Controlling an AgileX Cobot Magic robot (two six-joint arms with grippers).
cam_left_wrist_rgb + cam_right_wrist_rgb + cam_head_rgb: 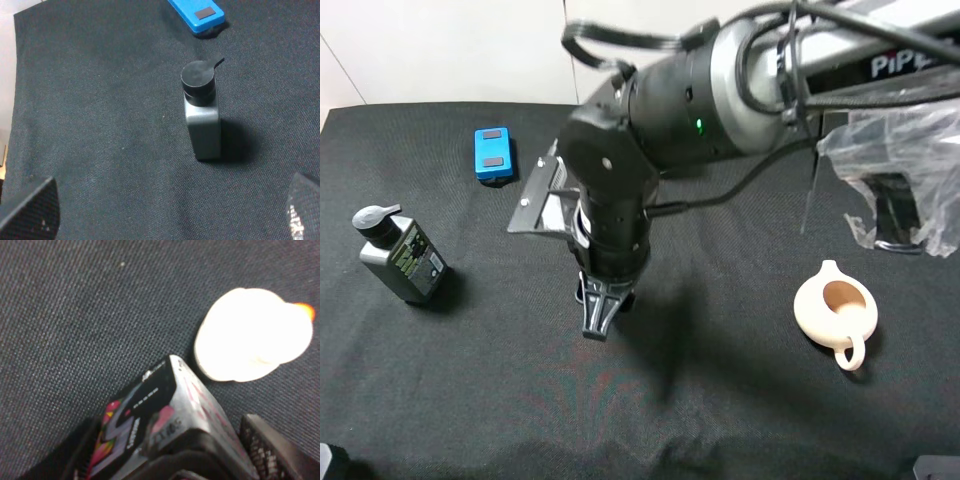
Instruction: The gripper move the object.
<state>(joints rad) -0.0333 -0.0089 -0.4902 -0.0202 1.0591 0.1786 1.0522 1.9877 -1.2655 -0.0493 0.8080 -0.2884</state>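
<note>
My right gripper [600,308] is the black jawed end of the big black arm that reaches across the middle of the table and points down at the cloth. In the right wrist view the right gripper [172,457] has its fingers [272,452] against both sides of the object [150,412], a small black box with red-pink graphics. The arm hides the object in the exterior view. I cannot tell whether it is off the cloth. My left gripper [167,210] is open and empty.
A small white lumpy figure [247,335] lies right beside the object. A grey pump bottle [405,255] [201,117] stands at the left. A blue flat box [492,155] [197,14] lies behind it. A cream spouted pot [835,312] and a plastic bag [900,170] are at the right.
</note>
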